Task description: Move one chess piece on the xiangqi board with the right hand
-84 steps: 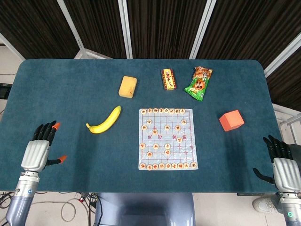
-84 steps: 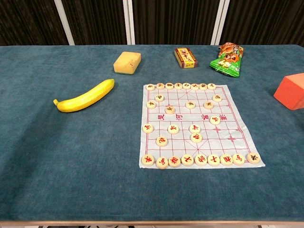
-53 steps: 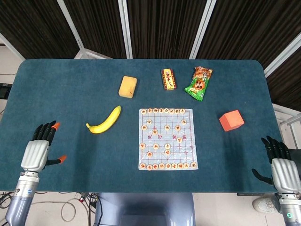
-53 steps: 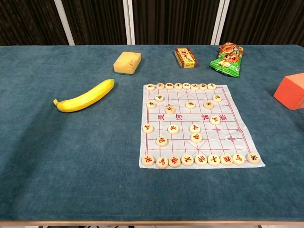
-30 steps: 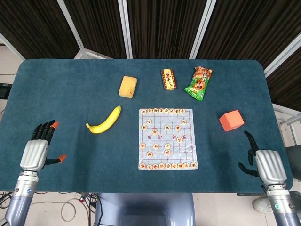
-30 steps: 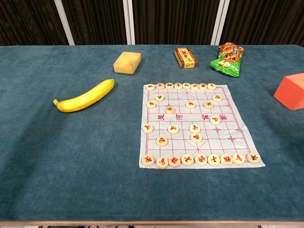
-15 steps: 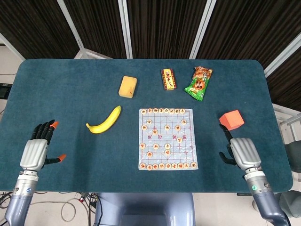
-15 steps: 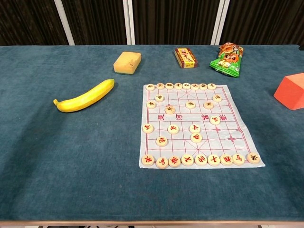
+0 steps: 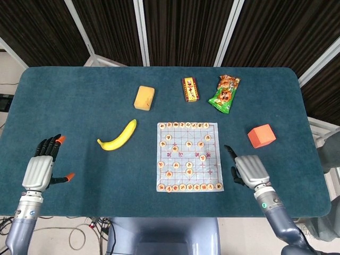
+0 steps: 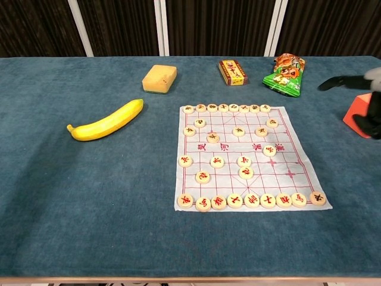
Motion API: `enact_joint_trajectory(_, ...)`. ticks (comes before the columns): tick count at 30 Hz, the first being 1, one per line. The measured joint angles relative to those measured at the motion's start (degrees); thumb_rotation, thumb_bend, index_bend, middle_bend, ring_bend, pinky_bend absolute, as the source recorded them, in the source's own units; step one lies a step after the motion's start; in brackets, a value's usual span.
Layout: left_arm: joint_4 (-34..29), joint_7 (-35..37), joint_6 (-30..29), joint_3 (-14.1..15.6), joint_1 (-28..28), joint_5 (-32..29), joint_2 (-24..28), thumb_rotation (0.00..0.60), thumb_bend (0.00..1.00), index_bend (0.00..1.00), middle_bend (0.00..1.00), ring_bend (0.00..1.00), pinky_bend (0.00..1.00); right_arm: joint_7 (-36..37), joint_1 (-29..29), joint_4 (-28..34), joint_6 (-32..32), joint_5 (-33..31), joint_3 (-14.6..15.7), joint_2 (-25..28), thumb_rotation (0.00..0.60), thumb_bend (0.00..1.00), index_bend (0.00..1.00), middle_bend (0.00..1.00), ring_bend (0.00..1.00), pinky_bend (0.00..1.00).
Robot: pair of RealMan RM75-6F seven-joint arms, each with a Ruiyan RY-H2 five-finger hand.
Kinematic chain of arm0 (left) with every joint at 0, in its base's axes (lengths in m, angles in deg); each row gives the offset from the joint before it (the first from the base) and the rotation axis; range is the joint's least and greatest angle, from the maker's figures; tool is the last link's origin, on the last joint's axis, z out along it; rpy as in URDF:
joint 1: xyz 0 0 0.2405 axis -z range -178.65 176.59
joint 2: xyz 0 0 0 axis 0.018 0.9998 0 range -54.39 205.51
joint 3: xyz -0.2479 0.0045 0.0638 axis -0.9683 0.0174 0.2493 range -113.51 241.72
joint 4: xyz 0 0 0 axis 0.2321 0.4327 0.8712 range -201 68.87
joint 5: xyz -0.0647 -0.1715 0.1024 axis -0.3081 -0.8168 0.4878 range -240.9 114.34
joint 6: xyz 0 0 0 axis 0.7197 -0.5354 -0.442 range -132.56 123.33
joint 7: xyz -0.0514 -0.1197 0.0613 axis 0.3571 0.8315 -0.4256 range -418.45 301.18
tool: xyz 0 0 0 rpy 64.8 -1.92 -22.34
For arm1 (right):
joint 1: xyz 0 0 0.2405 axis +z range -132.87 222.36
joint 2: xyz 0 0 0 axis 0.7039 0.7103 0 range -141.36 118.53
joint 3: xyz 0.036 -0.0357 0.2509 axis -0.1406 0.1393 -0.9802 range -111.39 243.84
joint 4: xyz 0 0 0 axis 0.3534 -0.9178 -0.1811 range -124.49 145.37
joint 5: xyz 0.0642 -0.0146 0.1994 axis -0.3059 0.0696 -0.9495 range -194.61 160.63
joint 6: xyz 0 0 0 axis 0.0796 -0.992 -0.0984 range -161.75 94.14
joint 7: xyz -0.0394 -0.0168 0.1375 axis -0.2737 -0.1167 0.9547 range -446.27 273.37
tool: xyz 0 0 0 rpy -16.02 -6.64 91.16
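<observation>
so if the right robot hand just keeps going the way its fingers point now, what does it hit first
Probably the xiangqi board. In the head view the right robot hand sits just off the board's right edge, fingers aimed up and left toward it, nothing between. Its height above the table is unclear, so it may pass over the chess pieces.

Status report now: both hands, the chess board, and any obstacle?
Right hand empty, beside the board's right edge. Left hand open, far off. Chess board untouched, pieces in place. Nothing between right hand and board.
</observation>
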Motion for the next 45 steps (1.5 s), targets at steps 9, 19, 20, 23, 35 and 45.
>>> enact_joint_trajectory(9, -0.4, 0.6, 0.2, -0.1, 0.0, -0.3, 0.2, 0.6, 0.0, 0.0, 0.0, 0.0, 0.0, -5.0, 6.5, -0.8, 2.2, -6.5, 1.8, -6.1, 0.6, 0.76, 0.0, 1.0, 1.0, 0.87)
enact_joint_trajectory(19, -0.7, 1.1, 0.5, -0.1, 0.1, -0.6, 0.3, 0.6, 0.0, 0.0, 0.0, 0.0, 0.0, -7.6, 9.0, -3.8, 0.5, -9.0, 4.3, -11.7, 0.6, 0.76, 0.0, 1.0, 1.0, 0.87)
enact_joint_trajectory(20, -0.7, 1.2, 0.6, -0.1, 0.1, -0.7, 0.3, 0.6, 0.0, 0.0, 0.0, 0.0, 0.0, -8.1, 9.3, -3.9, 0.1, -9.1, 4.6, -12.4, 0.6, 0.76, 0.0, 1.0, 1.0, 0.87)
enact_joint_trajectory(23, -0.9, 1.3, 0.7, 0.0, 0.1, -0.7, 0.4, 0.6, 0.0, 0.0, 0.0, 0.0, 0.0, -9.5, 10.2, -4.5, -0.7, -9.3, 5.1, -13.9, 0.6, 0.76, 0.0, 1.0, 1.0, 0.87)
enact_joint_trajectory(35, -1.1, 2.2, 1.0, -0.2, 0.2, -1.1, 0.8, 0.6, 0.0, 0.0, 0.0, 0.0, 0.0, -13.5, 13.5, -5.8, -3.1, -12.6, 5.9, -19.0, 0.6, 0.76, 0.0, 1.0, 1.0, 0.87)
enact_joint_trajectory(45, -1.1, 2.8, 1.0, -0.4, 0.2, -1.2, 0.8, 0.6, 0.0, 0.0, 0.0, 0.0, 0.0, -14.7, 15.0, -6.5, -4.4, -15.4, 6.2, -20.2, 0.6, 0.76, 0.02, 1.0, 1.0, 0.87)
